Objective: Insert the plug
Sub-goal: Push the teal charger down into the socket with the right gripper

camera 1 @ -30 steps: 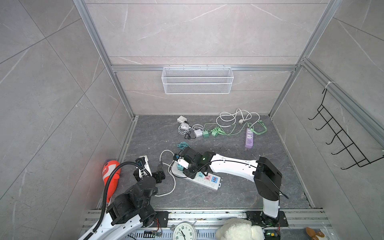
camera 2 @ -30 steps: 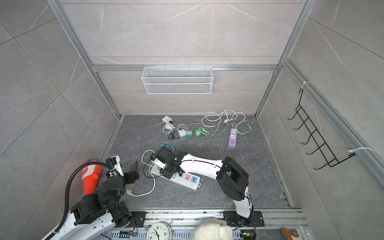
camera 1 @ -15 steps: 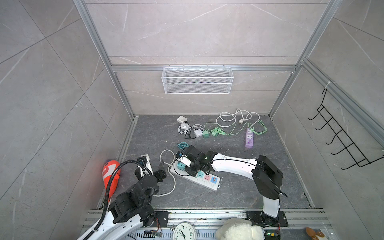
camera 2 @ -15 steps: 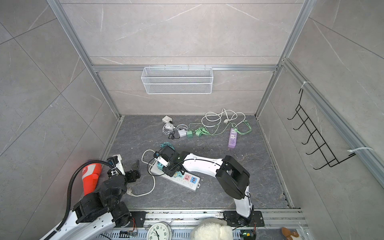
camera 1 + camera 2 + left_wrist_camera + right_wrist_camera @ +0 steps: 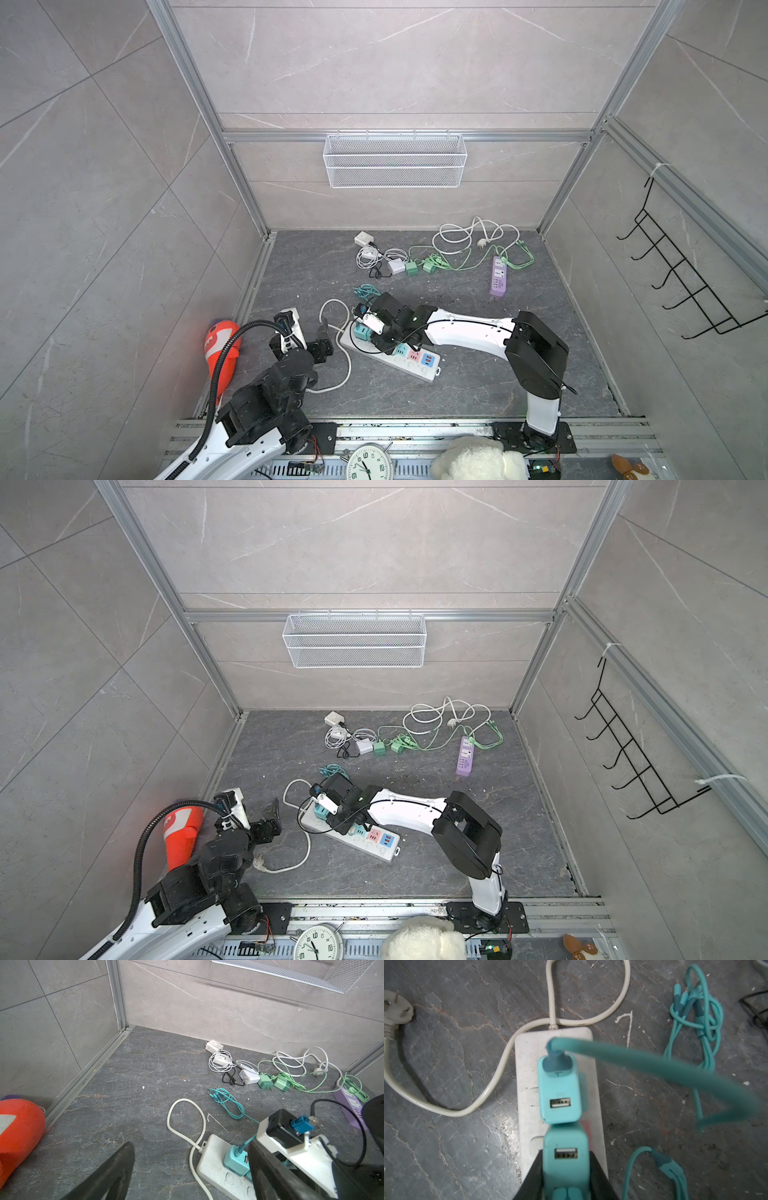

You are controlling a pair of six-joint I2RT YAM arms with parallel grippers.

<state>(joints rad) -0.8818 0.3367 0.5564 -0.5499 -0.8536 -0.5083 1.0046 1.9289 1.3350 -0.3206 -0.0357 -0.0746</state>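
A white power strip [image 5: 417, 368] [image 5: 376, 850] [image 5: 529, 1059] lies on the dark floor. My right gripper [image 5: 565, 1169] [image 5: 374, 328] is shut on a teal plug [image 5: 565, 1159], a USB charger block, held upright over the strip's second socket. Its prongs are hidden, so I cannot tell whether they are in. Beside it, another teal charger [image 5: 559, 1095] [image 5: 235, 1159] with a teal cable sits in the first socket. My left gripper [image 5: 191, 1178] [image 5: 322, 336] [image 5: 272, 816] stands open and empty just left of the strip's cord end.
The strip's white cord [image 5: 185, 1118] loops left to its loose wall plug [image 5: 259, 862]. A teal cable bundle [image 5: 226, 1101] lies behind the strip. White and green chargers [image 5: 411, 266] and a purple strip [image 5: 498, 280] sit at the back. An orange-red object [image 5: 220, 349] lies left.
My right gripper has shifted only slightly over the strip with the teal plug in it. The left gripper has edged a little further out, still open.
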